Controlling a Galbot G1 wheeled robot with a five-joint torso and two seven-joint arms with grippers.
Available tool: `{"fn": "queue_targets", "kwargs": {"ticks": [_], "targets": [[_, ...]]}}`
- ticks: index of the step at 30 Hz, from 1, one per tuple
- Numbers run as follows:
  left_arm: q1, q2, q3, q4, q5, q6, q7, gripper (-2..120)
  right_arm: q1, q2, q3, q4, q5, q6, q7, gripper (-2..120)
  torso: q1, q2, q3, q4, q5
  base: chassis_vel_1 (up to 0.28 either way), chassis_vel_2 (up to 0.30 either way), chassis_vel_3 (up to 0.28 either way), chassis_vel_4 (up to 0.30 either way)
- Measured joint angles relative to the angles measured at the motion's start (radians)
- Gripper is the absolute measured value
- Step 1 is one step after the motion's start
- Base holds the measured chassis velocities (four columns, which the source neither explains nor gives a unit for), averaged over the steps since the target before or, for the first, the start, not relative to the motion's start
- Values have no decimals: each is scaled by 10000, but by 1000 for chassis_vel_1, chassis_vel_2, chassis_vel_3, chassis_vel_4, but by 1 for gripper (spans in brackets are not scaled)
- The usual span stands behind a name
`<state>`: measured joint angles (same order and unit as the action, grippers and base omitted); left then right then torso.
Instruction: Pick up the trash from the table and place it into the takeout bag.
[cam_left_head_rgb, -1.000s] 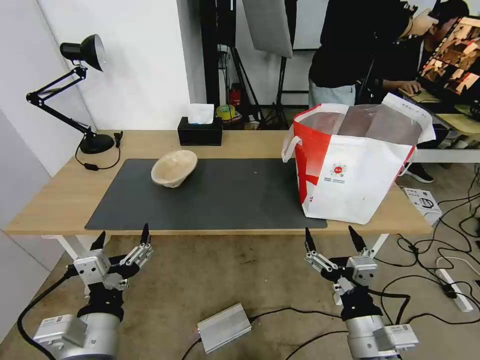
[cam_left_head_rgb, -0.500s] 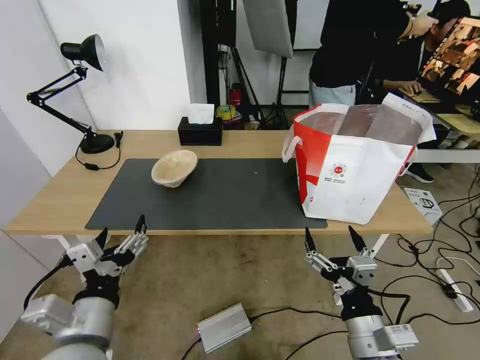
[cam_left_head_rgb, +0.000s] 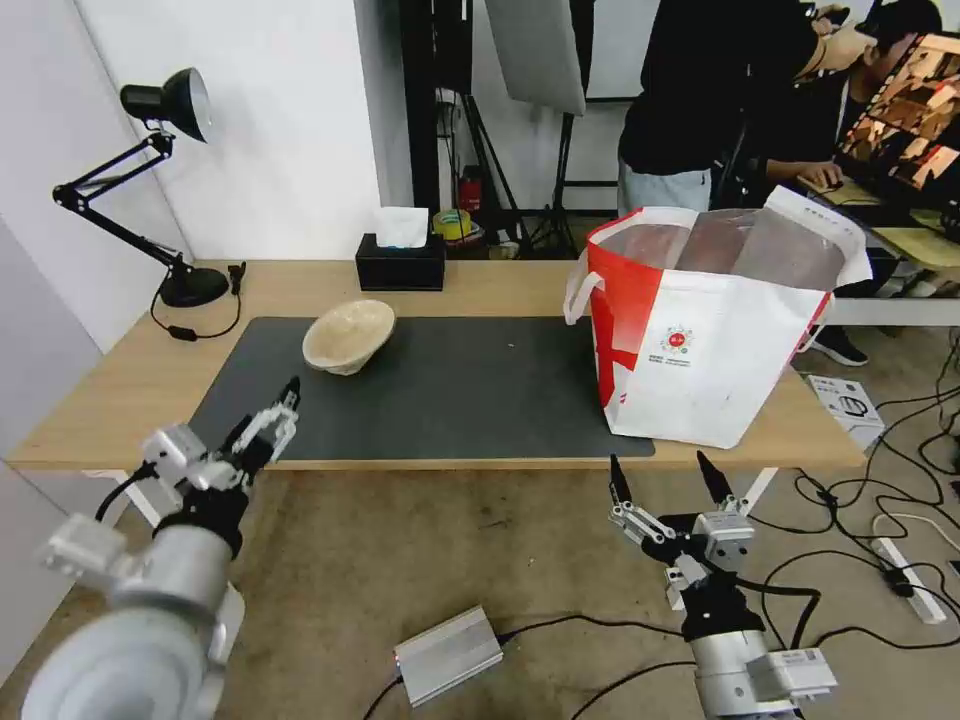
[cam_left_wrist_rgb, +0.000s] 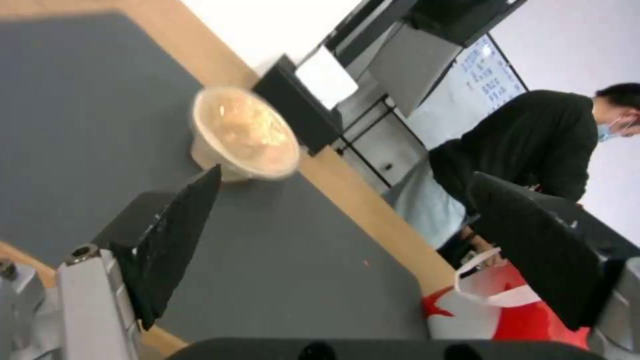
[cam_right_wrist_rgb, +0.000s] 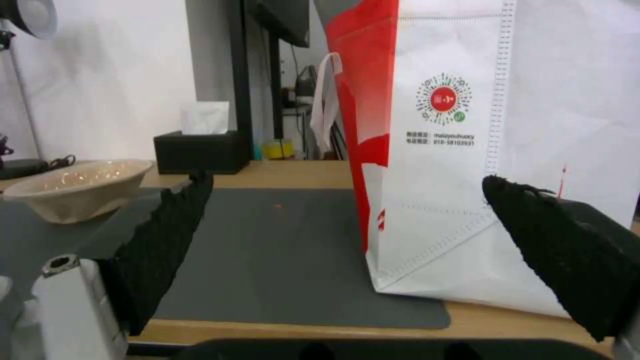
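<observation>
The only trash I see is a beige crumpled paper-pulp bowl (cam_left_head_rgb: 348, 335) (cam_left_wrist_rgb: 243, 132) (cam_right_wrist_rgb: 77, 187), lying on the dark grey mat (cam_left_head_rgb: 450, 390) left of the table's middle. The white takeout bag (cam_left_head_rgb: 700, 340) (cam_right_wrist_rgb: 467, 150) with its red side panel stands open on the table (cam_left_head_rgb: 120, 390) at the right. My left gripper (cam_left_head_rgb: 262, 412) (cam_left_wrist_rgb: 347, 180) is open, raised at the mat's near left corner, short of the bowl. My right gripper (cam_left_head_rgb: 660, 470) (cam_right_wrist_rgb: 347, 180) is open and raised in front of the table, in front of the bag.
A black tissue box (cam_left_head_rgb: 400, 262) stands at the table's back edge behind the bowl. A black desk lamp (cam_left_head_rgb: 165, 100) is at the back left corner. On the floor lie a silver box (cam_left_head_rgb: 447, 655) and cables (cam_left_head_rgb: 880, 500) to the right.
My left arm has risen slightly from in front of the table's front edge and moved forward, so its gripper is over the mat's near left corner. The right arm has stayed still.
</observation>
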<state>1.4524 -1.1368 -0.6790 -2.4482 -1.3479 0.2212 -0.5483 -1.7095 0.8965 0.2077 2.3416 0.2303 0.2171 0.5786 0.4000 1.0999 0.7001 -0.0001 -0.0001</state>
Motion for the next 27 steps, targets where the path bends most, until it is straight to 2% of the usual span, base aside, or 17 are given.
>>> {"fn": "queue_targets", "kwargs": {"ticks": [2, 7, 10, 12, 14, 22, 27], "targets": [[-514, 222, 38, 281, -825, 60, -274, 100, 0, 0, 0, 0, 0, 0, 0, 100, 0, 0, 0, 2, 1, 0, 0, 0, 0], [-1117, 446, 119, 606, -1559, 81, -730, 100, 0, 0, 0, 0, 0, 1, 0, 100, 0, 0, 0, 1, 0, 0, 0, 0, 0], [-1735, 659, 121, 887, -2680, 134, -1575, 100, 1, 0, -1, 0, 0, 1, -1, 100, 0, 0, 0, 1, 0, 0, 0, 0, 0], [-1836, 701, 122, 946, -2818, 138, -1719, 100, 0, 0, 0, 0, 0, 1, 0, 100, 0, 0, 0, 0, 1, 0, 0, 0, 0], [-2183, 943, 123, 1223, -3327, 164, -2155, 100, 0, 0, 0, 0, 0, 2, 0, 100, 0, 0, 0, 2, 0, 0, 0, 0, 0], [-2859, 1401, 251, 1806, -3744, 496, -3090, 100, 0, 0, 0, 0, 0, 2, -1, 100, 0, 1, 0, 1, 1, 0, 0, 0, 0], [-3240, 1575, 363, 2210, -3960, 516, -3363, 100, 0, 0, -1, 0, 0, 2, 0, 100, 0, 1, 0, 2, 1, 0, 0, 0, 0]]}}
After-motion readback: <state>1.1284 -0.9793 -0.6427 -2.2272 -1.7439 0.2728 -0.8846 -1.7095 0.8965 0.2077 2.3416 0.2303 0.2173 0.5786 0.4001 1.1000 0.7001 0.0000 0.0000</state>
